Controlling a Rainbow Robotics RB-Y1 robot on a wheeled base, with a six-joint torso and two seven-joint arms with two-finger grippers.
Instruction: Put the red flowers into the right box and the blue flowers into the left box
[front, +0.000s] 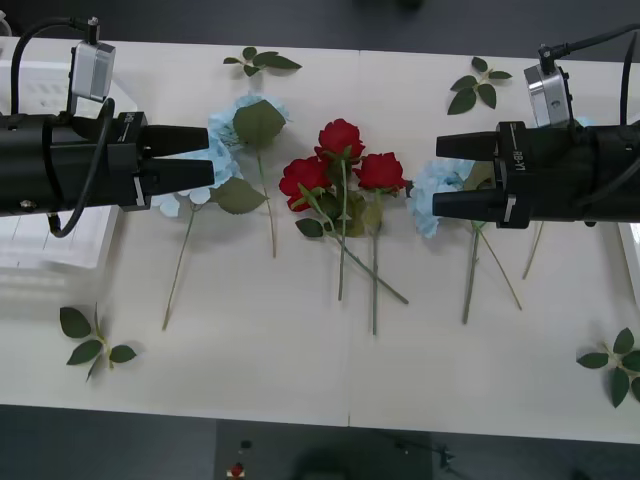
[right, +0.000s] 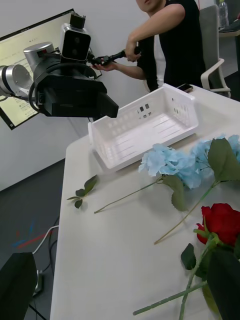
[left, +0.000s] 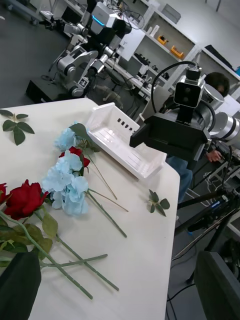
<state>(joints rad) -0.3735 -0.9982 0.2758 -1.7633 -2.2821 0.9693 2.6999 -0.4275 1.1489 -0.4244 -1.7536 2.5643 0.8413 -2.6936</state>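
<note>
1. White worktop (front: 300, 370), seen from the front. Both arms reach in level from the two sides, above the flowers and touching none.
2. Left gripper (front: 212, 160): black fingers spread, tips over the left blue cluster, nothing between them.
3. Right gripper (front: 436, 176): fingers likewise spread, empty, tips beside the right blue cluster.
4. Red flowers (front: 340, 165): three blooms bunched at worktop centre, between the two grippers, stems trailing toward the near edge and crossing. A fourth bloom may sit behind the blue cluster in the left wrist view; partly hidden, cannot be sure.
5. Blue flowers (front: 235, 130): two clusters left of the roses, one partly under the left fingers; a third cluster right of the roses by the right gripper, stem running toward the near edge.
6. Left box (front: 40, 90): white, at the worktop's left edge, behind the left arm. Nothing in it as seen in the right wrist view.
7. Right box (front: 632, 250): white rim at the right edge, under the right arm.
8. Loose leaf sprigs (front: 262, 62) lie apart near the worktop corners.
</note>
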